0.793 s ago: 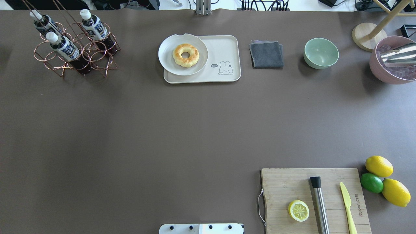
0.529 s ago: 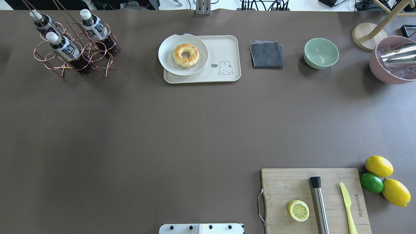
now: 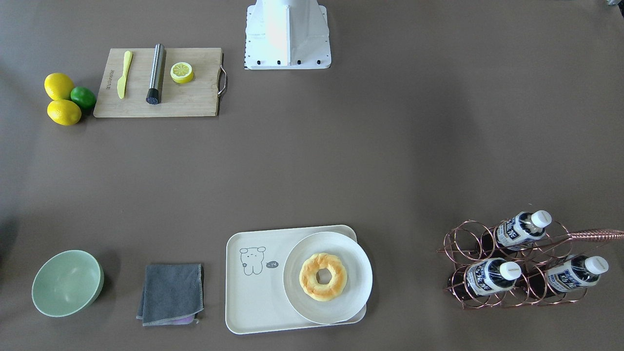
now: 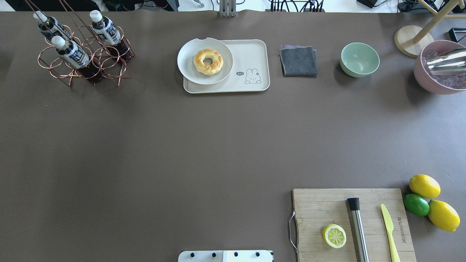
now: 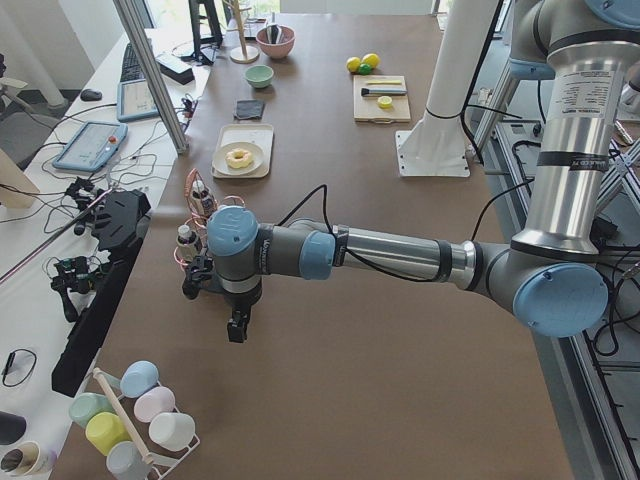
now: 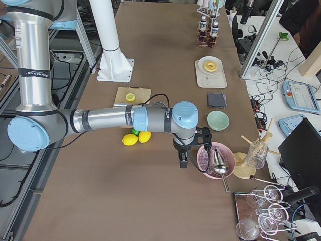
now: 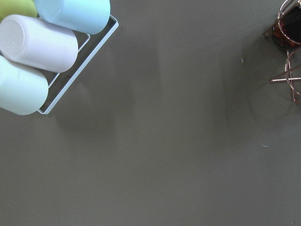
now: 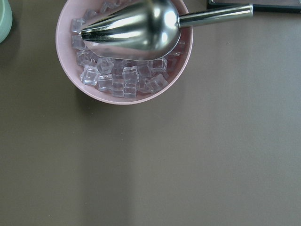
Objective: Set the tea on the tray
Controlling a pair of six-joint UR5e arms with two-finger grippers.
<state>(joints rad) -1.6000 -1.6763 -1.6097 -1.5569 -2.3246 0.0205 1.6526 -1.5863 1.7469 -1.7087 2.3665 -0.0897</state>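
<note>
We cannot tell whether either arm's jaws are spread or pressed together, and a tea [image 4: 74,54] pulled askew could snag the wire rack [image 4: 117,74] and drag it over.

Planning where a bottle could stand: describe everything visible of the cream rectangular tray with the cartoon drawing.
The cream-white, plastic-looking rectangular tray has rounded corners, a raised rim and a small cartoon animal printed near one corner. It lies flat on the brown table. A round white plate with a ring doughnut covers its half toward the robot's left, overhanging the rim; the rest is bare.
</note>
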